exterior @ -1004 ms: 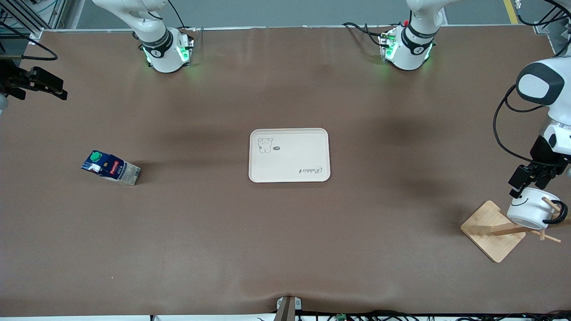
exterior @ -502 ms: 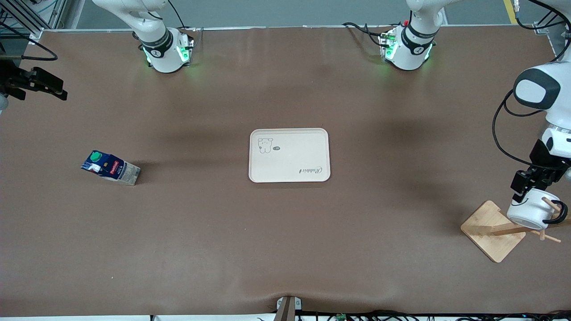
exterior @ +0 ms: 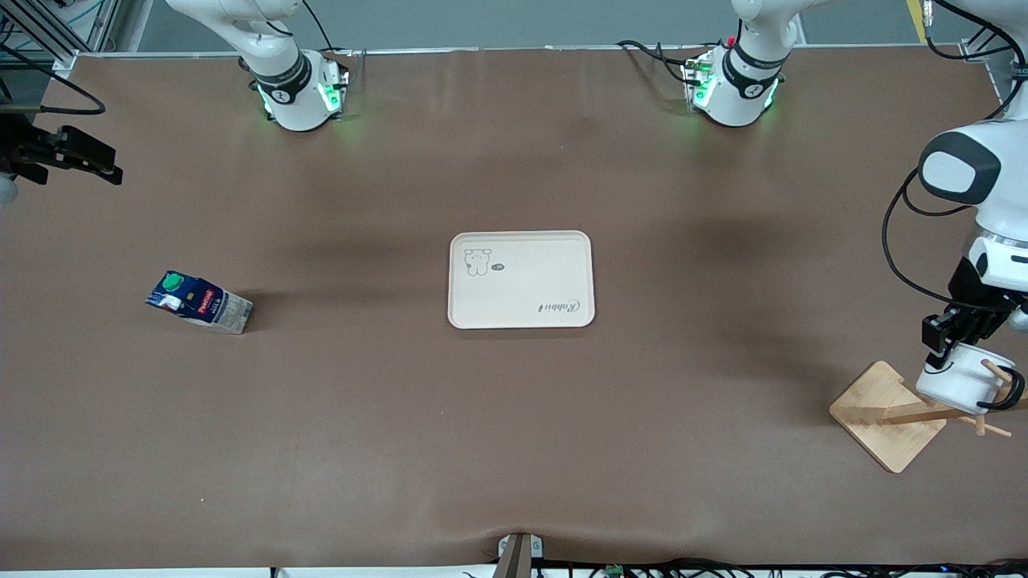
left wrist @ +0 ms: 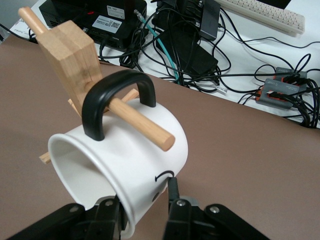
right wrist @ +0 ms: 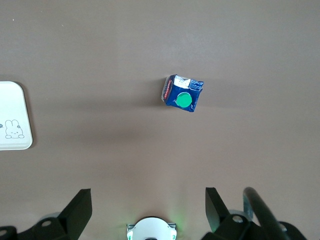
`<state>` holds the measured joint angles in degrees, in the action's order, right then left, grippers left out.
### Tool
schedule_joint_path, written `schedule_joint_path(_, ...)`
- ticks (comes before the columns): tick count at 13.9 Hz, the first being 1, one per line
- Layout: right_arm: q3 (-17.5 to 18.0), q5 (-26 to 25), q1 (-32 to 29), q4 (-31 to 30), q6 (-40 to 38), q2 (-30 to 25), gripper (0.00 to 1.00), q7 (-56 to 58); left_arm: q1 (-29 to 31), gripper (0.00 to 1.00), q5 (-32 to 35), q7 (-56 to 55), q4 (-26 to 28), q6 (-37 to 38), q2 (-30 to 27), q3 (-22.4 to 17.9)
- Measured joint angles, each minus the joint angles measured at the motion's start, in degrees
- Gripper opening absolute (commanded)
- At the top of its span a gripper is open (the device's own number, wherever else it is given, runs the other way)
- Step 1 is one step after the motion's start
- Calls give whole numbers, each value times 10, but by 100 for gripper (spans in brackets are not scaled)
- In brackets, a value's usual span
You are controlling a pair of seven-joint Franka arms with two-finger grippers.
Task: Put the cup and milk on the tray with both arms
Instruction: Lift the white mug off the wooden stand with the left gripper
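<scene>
Jaws of the left gripper (left wrist: pixel 145 210) are closing on the rim wall of the cup (left wrist: pixel 127 162), one finger set inside the mouth and the other (left wrist: pixel 173 200) against the outer side by the smiley face. The white mug is tilted, its black loop handle (left wrist: pixel 112 100) threaded over a wooden peg (left wrist: pixel 142 124) of the mug rack (exterior: pixel 887 413), whose square wooden base is seen at the left arm's end of the table, nearer the front camera than the tray (exterior: pixel 521 278). The right gripper (right wrist: pixel 147 210) is held high with its jaws spread wide, over bare brown table (exterior: pixel 385 417) at the right arm's end. The milk (exterior: pixel 197 302) is seen upright on the table there, well apart from the cream tray, which lies in the middle of the table.
</scene>
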<state>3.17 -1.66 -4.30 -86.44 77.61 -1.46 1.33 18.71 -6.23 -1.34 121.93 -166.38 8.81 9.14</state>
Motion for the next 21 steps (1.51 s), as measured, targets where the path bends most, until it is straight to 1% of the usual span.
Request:
schedule_joint_path(1,0,0,0,0,0,0,100,0,-1,3,0,8,-1,0,0,2)
schedule_joint_path(2,0,0,0,0,0,1,100,0,-2,0,0,14,-2,-1,0,6)
schedule_joint_path(11,1,0,0,0,0,2,100,0,-4,0,0,51,-3,5,-1,8)
schedule_joint_path(15,4,1,1,0,0,2,100,0,-4,0,0,52,-5,63,-28,14)
schedule_joint_path(18,4,1,1,0,0,3,100,0,-4,0,0,52,-7,137,-62,20)
schedule_joint_path(21,7,1,5,0,0,3,100,1,-4,0,0,52,-25,222,-93,28)
